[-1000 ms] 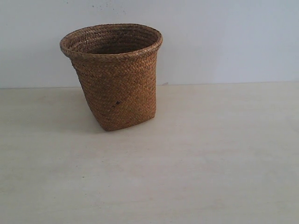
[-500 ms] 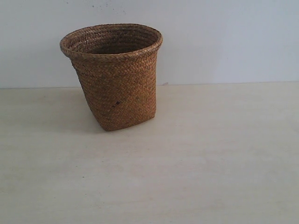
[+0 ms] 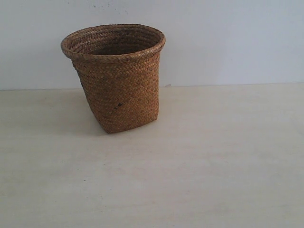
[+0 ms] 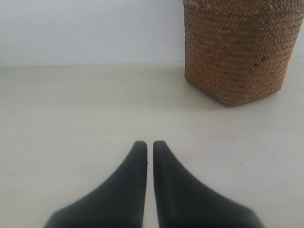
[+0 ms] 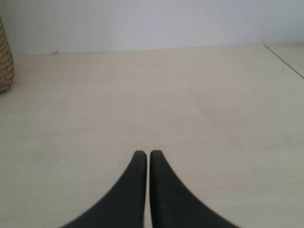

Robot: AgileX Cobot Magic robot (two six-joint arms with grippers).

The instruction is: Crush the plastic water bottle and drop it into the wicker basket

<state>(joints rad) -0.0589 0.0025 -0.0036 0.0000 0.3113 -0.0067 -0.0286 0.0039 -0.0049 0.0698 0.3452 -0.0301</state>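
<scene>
The wicker basket (image 3: 118, 90) stands upright on the pale table (image 3: 213, 166), left of the middle and toward the far side, close to the plain white wall (image 3: 228, 38). Its round flared rim is open upward and its woven sides taper to a squarish base that rests flat on the table. A small dark speck (image 3: 119, 104) marks the near wall of the weave. From the exterior view only the upper inside of the rim can be seen; the bottom of the basket is hidden. Where the plastic water bottle lies cannot be told from these views.

Neither arm shows in the exterior view. In the left wrist view the left gripper (image 4: 149, 145) is well above bare table, its two dark jaws pressed together with only a hairline slit between the tips and nothing caught in it. The basket (image 4: 235, 52) stands farther off than the tips and to one side of their line, well apart from them, with open table between. Only its lower body and base are in the frame.

In the right wrist view the right gripper (image 5: 148, 155) is likewise over bare table, its jaws closed against each other and empty. Here the basket (image 5: 4, 57) is no more than a sliver of weave at the picture's edge, far from the tips. A thin dark line (image 5: 285, 59) crosses the table at the far corner of this view.
</scene>
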